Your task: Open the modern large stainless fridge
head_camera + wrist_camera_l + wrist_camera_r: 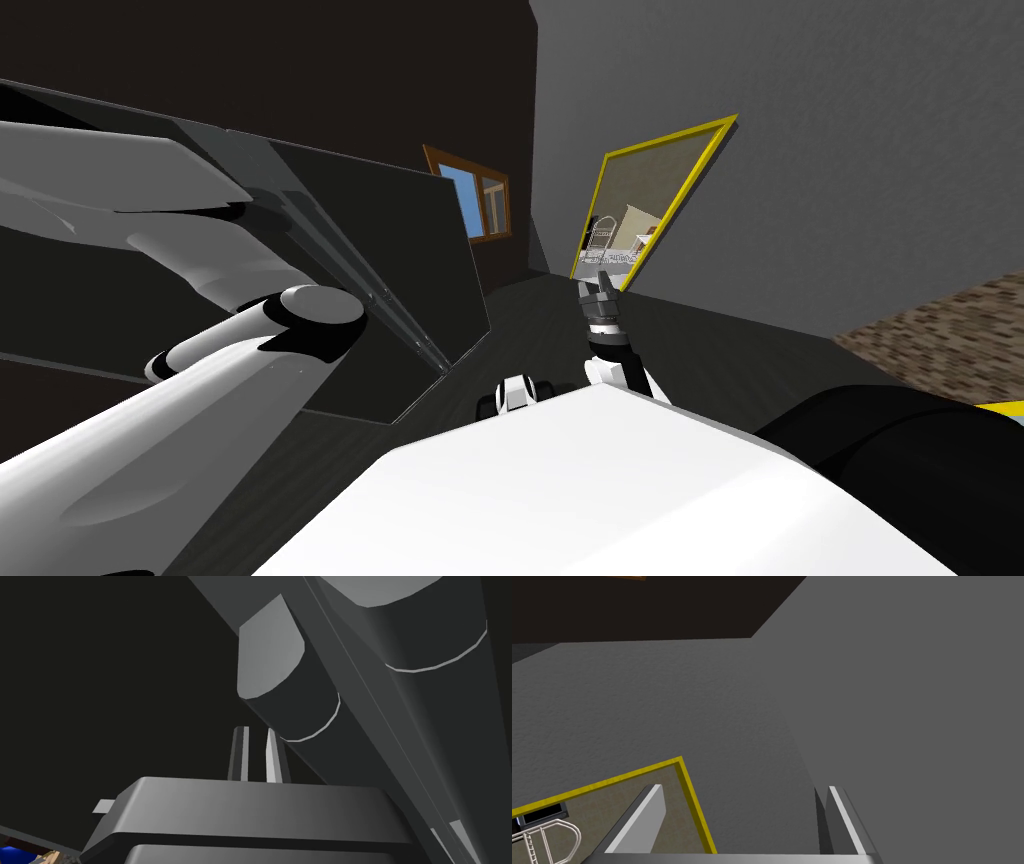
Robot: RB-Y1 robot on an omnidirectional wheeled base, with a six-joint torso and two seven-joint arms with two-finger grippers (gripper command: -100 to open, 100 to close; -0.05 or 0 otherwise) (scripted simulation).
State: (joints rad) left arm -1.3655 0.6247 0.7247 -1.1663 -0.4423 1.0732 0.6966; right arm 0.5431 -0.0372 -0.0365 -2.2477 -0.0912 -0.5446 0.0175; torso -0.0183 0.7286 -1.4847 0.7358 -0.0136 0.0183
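Note:
The fridge [400, 260] is a tall dark grey body on my left, with long bar handles [350, 270] running down its front. My left arm [250, 340] reaches up against that front. In the left wrist view, the left gripper [256, 753] is shut, its two fingers close together with nothing seen between them. It sits just short of the slanted grey end of one round dark handle [285, 691]. A second round handle [430, 626] lies beyond a door seam. My right gripper [600, 288] [742, 821] hangs open in front of me, away from the fridge.
A yellow-framed opening is set in the grey wall ahead, and a brown-framed window [482, 205] sits in the dark wall beside the fridge. Dark floor runs between them. A brick-patterned patch [940, 330] and a black rounded shape [890, 430] lie to the right.

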